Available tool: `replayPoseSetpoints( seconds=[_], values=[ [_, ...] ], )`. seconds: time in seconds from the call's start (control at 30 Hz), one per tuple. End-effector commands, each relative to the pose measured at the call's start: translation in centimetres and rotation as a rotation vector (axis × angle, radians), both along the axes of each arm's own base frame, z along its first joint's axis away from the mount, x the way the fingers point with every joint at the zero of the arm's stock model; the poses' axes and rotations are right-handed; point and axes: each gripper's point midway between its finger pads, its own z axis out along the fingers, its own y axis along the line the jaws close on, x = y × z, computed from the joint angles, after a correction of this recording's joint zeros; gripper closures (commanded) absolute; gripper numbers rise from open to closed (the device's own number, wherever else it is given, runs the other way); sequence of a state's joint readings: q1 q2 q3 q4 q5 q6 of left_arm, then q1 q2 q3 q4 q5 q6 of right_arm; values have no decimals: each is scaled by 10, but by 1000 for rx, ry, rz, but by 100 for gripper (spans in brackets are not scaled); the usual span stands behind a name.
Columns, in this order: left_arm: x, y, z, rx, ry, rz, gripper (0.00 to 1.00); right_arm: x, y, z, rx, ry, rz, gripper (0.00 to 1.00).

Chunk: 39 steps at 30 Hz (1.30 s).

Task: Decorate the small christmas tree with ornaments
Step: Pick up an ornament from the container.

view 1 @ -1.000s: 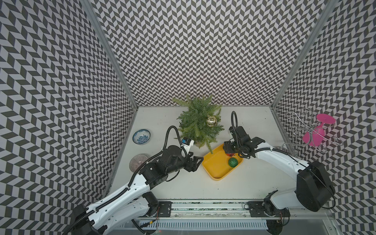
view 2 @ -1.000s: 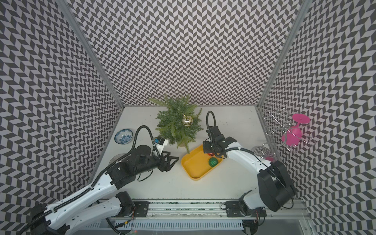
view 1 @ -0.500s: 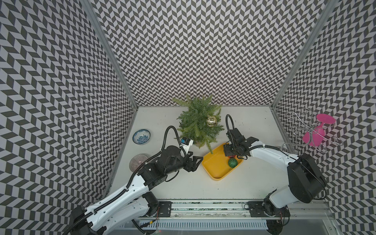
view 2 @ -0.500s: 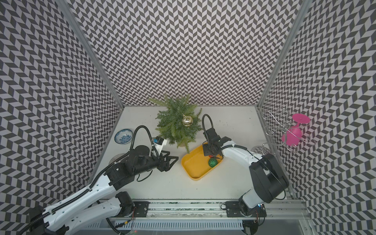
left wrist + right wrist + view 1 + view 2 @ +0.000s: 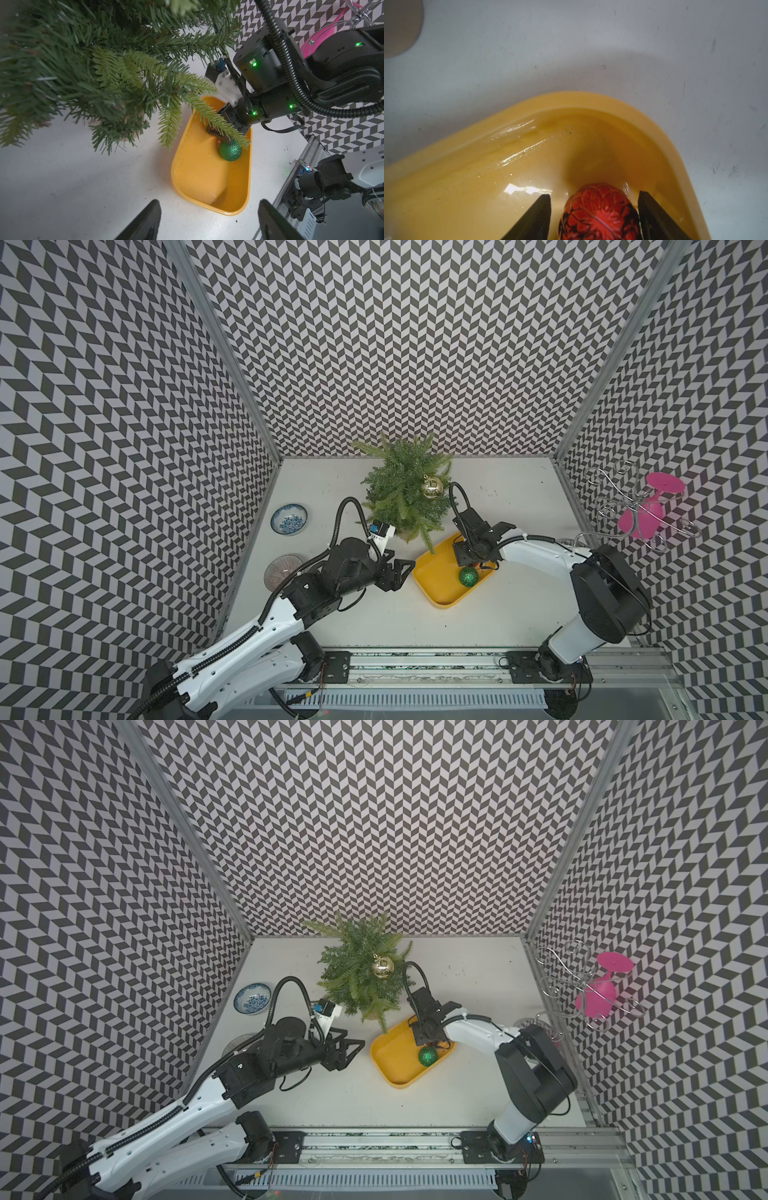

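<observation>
A yellow tray (image 5: pixel 436 591) just in front of the small tree (image 5: pixel 399 493) holds a glittery green bauble (image 5: pixel 468 576) and, in one corner, a red patterned bauble (image 5: pixel 599 212). The right claw (image 5: pixel 593 195) reaches down into the tray with its jaws parted on either side of the red patterned bauble, with a gap on one side. A gold bauble (image 5: pixel 431 487) hangs on the tree. The left claw (image 5: pixel 207 220) hovers beside the tray, spread wide and empty. A blue-patterned bowl (image 5: pixel 289 519) sits by the wall.
</observation>
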State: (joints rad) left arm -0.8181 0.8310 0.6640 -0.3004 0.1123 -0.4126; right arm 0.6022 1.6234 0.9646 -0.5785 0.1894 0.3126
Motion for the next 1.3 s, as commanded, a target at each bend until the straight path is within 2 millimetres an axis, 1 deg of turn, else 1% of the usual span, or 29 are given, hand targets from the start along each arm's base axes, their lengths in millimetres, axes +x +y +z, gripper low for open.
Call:
replayPoseSetpoints(
  seconds=[0.0,0.13,0.4,0.6,0.7,0.83,1.0,1.13,1.27],
  values=[
    [1,0,5,-10,-16,6,25,3,2,-2,-22,2,12,31],
    [1,-1,5,-11,-16,4,24,3,4,-5,-19,12,15,31],
    [0,0,4,-13,-14,5,24,7,7,0,0,-9,11,38],
    [1,2,5,-13,-21,12,25,10,9,12,21,-37,7,41],
    [1,2,6,-12,-25,13,24,12,10,24,40,-62,3,41],
    [3,3,14,-19,-46,24,24,15,15,49,90,-108,0,41],
    [7,5,35,-49,-89,42,24,16,22,87,175,-172,1,41],
    [9,7,54,-82,-123,58,24,14,23,123,249,-235,-9,41],
    [11,11,75,-126,-158,82,25,8,32,163,353,-305,41,41]
  ],
)
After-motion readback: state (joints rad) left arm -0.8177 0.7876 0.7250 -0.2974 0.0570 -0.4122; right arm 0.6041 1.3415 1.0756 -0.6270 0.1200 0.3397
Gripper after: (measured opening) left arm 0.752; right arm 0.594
